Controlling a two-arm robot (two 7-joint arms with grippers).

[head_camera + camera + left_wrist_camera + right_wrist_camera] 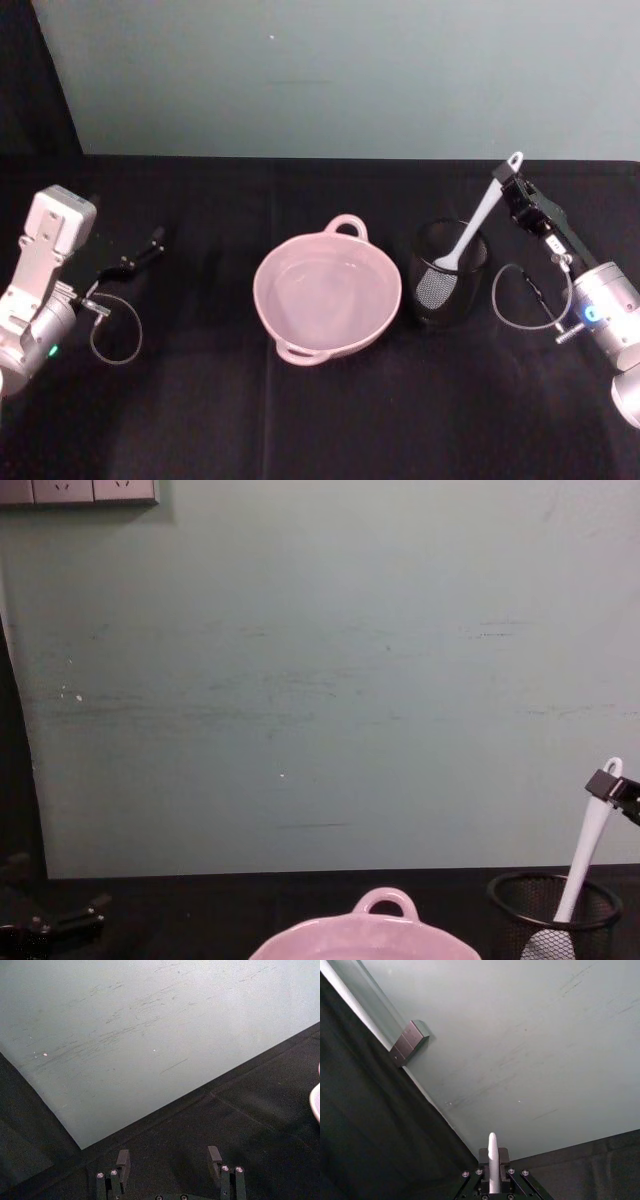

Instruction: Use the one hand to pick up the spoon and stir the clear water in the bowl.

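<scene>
The chest view's bottom edge is cutting off the bowl [360, 935], and the mesh cup [555, 910] just beside it is hiding part of the spoon [585, 855] head. The water is showing too faintly to tell.

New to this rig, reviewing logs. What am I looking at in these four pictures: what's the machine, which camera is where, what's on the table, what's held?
It is a two-armed robot at a black table. The head view looks down from the robot's head, the chest view looks across the table from lower down, and the other two come from cameras on each wrist.

On the table sit a pink bowl with water in it and, to its right, a black mesh cup.

The right gripper is shut on the upper handle of a white spoon, whose head is in the cup. The right wrist view shows the handle pinched between the fingers.

The left gripper sits open at the far left, holding nothing.
</scene>
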